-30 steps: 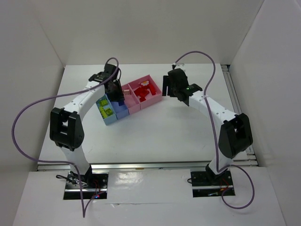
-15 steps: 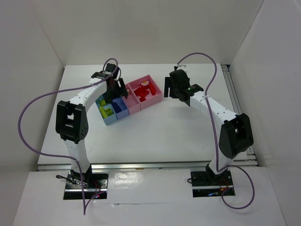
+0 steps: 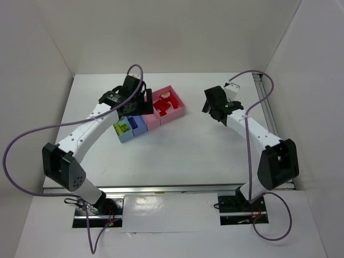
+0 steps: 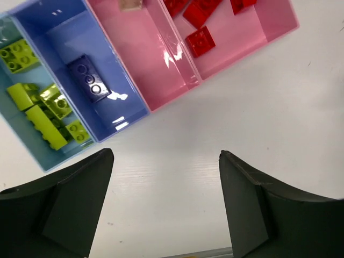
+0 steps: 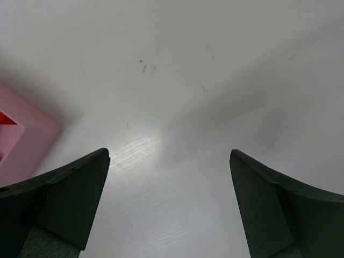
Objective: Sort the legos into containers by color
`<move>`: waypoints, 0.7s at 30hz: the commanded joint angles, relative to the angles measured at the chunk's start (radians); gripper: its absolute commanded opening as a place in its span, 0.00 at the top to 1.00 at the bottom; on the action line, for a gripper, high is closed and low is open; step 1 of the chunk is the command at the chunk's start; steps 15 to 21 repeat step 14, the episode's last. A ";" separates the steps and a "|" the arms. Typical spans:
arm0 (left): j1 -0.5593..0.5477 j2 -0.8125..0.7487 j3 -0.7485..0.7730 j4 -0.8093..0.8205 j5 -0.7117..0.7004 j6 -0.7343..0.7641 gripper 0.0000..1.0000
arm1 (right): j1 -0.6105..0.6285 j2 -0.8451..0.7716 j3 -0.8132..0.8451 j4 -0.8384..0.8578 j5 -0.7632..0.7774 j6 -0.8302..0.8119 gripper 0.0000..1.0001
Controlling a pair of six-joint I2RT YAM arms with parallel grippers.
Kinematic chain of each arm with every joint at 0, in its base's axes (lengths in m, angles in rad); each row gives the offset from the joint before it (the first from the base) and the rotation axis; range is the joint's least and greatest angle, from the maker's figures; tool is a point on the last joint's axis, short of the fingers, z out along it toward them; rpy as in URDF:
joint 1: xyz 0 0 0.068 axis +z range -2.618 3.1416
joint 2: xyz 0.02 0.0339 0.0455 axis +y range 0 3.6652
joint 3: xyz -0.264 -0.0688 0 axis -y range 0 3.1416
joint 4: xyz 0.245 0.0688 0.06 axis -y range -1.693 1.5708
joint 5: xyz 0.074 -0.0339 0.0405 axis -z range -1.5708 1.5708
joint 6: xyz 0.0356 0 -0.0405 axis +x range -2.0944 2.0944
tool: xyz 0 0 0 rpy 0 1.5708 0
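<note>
Starting nearest, at the left wrist view: finding the left gripper spread wide and holding nothing, with white table showing between its fingers. Noting, just beyond the fingertips, the containers lying slantwise as one joined row.

Logging the light blue tray at the left end as holding the lime green legos, several of them bunched together. Logging the medium blue tray beside it as holding the single purple lego, lying flat with studs up. Logging the next pink tray as holding a cream white lego, mostly cut off at the top edge of the view. Logging the farthest pink tray as holding the red legos.

Turning to the right wrist view: finding the right gripper likewise spread apart and holding nothing, hanging over the table, with a pink tray corner at the left edge.

Confirming from overhead: placing the left gripper above the row, and the right gripper well apart to the right of the red end.
</note>
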 commanded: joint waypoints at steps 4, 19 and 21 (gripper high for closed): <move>0.018 -0.118 -0.081 0.017 -0.012 0.013 0.10 | -0.015 -0.177 -0.094 -0.037 0.068 0.090 0.02; 0.000 -0.261 -0.092 0.004 -0.142 0.083 0.10 | -0.104 -0.217 -0.158 -0.028 -0.098 0.061 0.05; 0.000 -0.261 -0.092 0.004 -0.142 0.083 0.10 | -0.104 -0.217 -0.158 -0.028 -0.098 0.061 0.05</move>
